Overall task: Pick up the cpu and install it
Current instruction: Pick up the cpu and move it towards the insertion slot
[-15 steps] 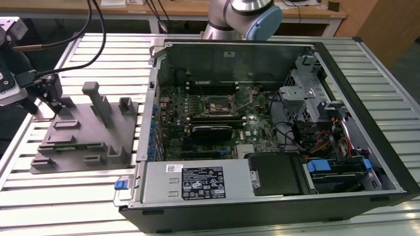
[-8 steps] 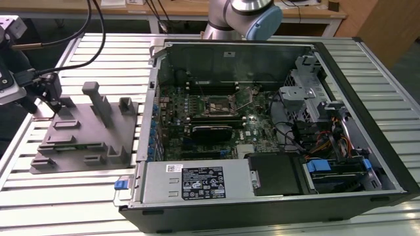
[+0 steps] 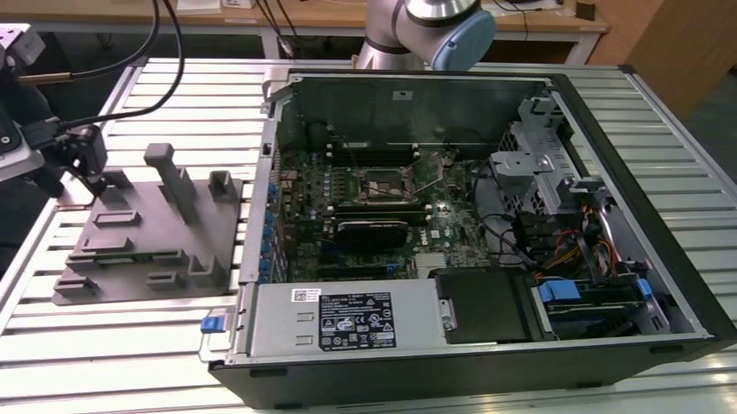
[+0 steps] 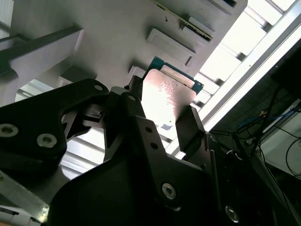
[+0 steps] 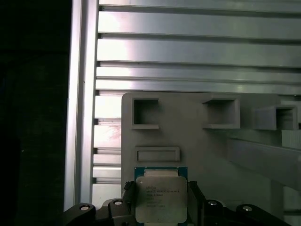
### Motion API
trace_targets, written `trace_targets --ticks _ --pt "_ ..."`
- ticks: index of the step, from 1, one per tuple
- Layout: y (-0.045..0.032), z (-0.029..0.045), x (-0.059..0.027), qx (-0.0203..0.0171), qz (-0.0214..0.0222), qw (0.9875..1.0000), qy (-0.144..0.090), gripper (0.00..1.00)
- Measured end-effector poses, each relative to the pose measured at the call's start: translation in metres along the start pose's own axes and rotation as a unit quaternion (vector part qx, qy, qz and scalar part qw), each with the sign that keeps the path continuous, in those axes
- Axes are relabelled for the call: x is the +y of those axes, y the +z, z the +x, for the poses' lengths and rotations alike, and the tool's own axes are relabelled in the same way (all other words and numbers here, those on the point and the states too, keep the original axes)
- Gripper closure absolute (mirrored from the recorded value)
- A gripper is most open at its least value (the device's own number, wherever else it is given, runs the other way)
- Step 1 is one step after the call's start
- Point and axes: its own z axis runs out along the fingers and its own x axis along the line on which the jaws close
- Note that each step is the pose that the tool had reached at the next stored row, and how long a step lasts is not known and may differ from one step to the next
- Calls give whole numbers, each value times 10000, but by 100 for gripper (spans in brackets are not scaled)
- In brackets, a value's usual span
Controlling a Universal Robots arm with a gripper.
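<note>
The cpu (image 5: 160, 197), a small square chip with a pale silver top and a green edge, is held in the air near a corner of the grey fixture block (image 5: 197, 146). My gripper (image 5: 161, 201) straddles it, its dark fingers (image 5: 129, 200) pressed against two opposite sides. The second wrist view shows the cpu (image 4: 167, 94) between the same fingers (image 4: 188, 127). In the exterior view my gripper (image 3: 106, 183) is raised beside the fixture (image 3: 150, 241) at the exterior view's left. The dark socket frame (image 3: 386, 183) with its thin lever sits on the motherboard inside the case.
An open computer case (image 3: 645, 172) lies on the slatted aluminium table (image 3: 138, 362), taking up the middle and the exterior view's right. Upright posts (image 3: 173, 177) rise from the fixture close to my gripper. Cables (image 3: 161, 52) hang at the back of the exterior view's left.
</note>
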Motion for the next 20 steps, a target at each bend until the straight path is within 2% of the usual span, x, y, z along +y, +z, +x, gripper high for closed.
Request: trace_targets --ticks 11,20 --pt "-82 -2 4 2 0 10000 0 47" --pt "-222 -5 11 2 0 10000 0 47"
